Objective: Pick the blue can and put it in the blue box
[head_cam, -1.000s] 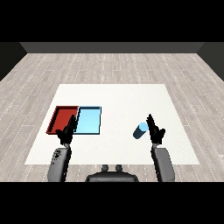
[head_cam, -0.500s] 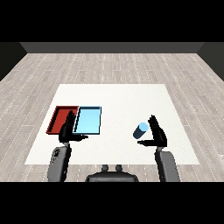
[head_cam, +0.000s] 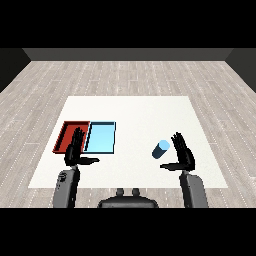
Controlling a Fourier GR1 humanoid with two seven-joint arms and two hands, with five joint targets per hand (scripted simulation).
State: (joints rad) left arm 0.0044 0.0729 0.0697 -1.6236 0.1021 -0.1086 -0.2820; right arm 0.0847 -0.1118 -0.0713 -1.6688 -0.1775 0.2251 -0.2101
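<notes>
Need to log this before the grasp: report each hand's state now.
Left hand: open, holding nothing, over the near edge of the red tray.
Right hand: open, holding nothing, just right of the blue can.

The desk (head_cam: 130, 110) looks matt white and smooth; the floor (head_cam: 130, 75) shows pale wood planks (grey tone); the blue can (head_cam: 161, 149) looks smooth.

blue can (head_cam: 161, 148): standing upright on the white table, well right of the trays
blue tray (head_cam: 100, 137): flat, touching the red one's right side
</notes>
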